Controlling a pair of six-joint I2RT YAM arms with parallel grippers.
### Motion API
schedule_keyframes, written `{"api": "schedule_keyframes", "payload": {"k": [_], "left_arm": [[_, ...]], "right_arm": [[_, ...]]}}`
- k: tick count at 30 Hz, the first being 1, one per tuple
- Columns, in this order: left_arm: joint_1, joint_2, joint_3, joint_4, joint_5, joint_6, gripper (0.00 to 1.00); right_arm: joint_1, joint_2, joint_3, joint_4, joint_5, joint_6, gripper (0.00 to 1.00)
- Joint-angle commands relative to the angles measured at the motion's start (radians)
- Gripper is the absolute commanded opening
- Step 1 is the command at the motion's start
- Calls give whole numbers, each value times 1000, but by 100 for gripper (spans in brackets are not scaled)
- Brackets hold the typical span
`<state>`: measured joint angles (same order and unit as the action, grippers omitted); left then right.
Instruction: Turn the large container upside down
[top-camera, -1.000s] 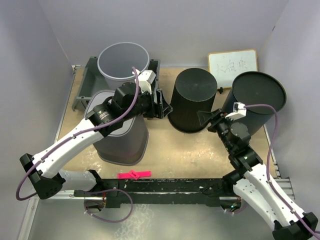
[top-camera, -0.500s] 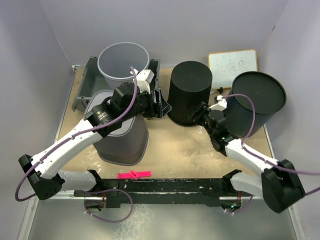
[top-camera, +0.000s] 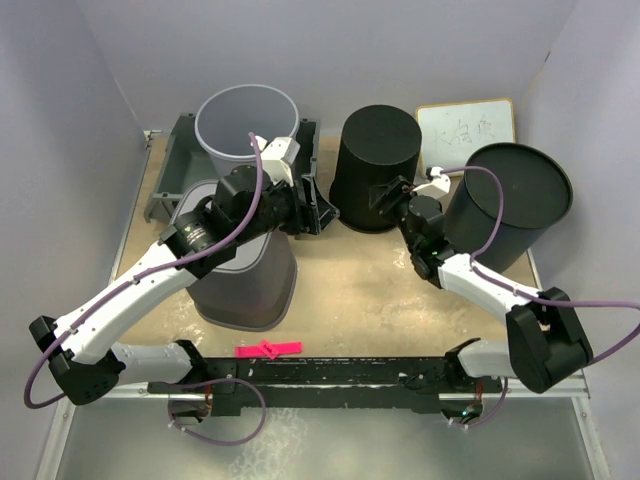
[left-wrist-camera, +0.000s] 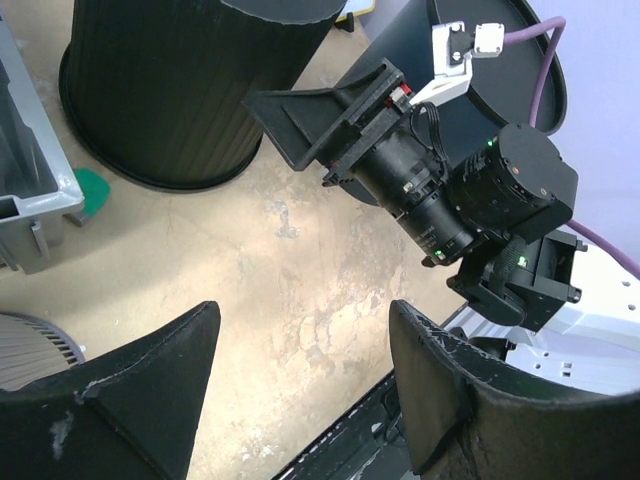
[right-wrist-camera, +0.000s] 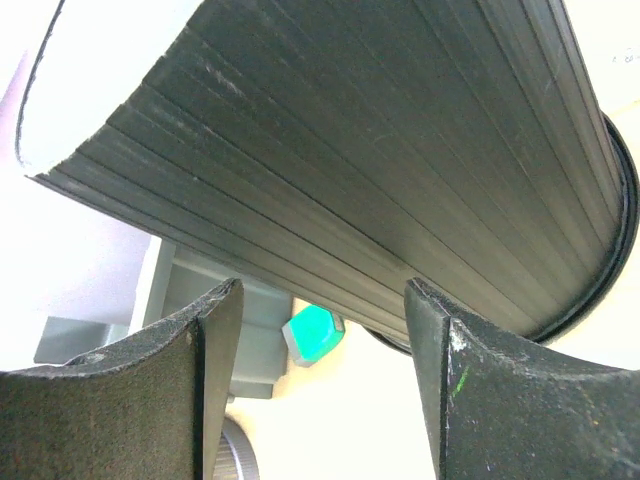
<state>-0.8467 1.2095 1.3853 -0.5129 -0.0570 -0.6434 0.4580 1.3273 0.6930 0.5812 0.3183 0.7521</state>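
A black ribbed container (top-camera: 378, 168) stands mouth down, its flat base up, at the middle back of the table. It also shows in the left wrist view (left-wrist-camera: 170, 90) and fills the right wrist view (right-wrist-camera: 380, 170). My right gripper (top-camera: 386, 198) is open and empty, close against that container's right lower side; its jaws (right-wrist-camera: 322, 310) stand apart just below the ribbed wall. My left gripper (top-camera: 322, 205) is open and empty, just left of the container; its jaws (left-wrist-camera: 300, 350) hang over bare table.
A second black container (top-camera: 505, 205) stands at the right. A grey bucket (top-camera: 247, 125) sits in a grey bin (top-camera: 170, 160) at the back left. A grey container (top-camera: 240, 270) stands under my left arm. Also in view are a whiteboard (top-camera: 466, 133), a pink clip (top-camera: 268, 348) and a green block (right-wrist-camera: 312, 333).
The black ribbed container has moved toward the back. My right gripper has followed it, back and to the left. My left gripper has barely shifted.
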Motion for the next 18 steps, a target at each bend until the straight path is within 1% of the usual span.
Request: {"api": "schedule_keyframes", "payload": {"k": [1, 4, 7, 8, 11, 13, 15, 18], "left_arm": [[-3, -15, 12, 35, -5, -6, 66], [-3, -7, 15, 37, -2, -4, 66], [-3, -11, 13, 37, -4, -4, 66], [-3, -14, 12, 38, -6, -7, 66], [-4, -24, 12, 29, -9, -16, 65], [-4, -38, 11, 15, -14, -21, 65], [-5, -59, 5, 2, -32, -27, 65], [-4, -87, 3, -16, -61, -24, 65]], "right_arm": [[-3, -49, -34, 71, -16, -25, 67], [-2, -24, -24, 83, -29, -26, 67], [-2, 60, 33, 102, -23, -33, 67], [-2, 98, 65, 101, -36, -34, 67], [-20, 216, 192, 104, -6, -53, 67], [-37, 268, 269, 80, -8, -40, 68], [-42, 290, 297, 77, -21, -22, 69], [-40, 277, 292, 94, -47, -20, 69]]}}
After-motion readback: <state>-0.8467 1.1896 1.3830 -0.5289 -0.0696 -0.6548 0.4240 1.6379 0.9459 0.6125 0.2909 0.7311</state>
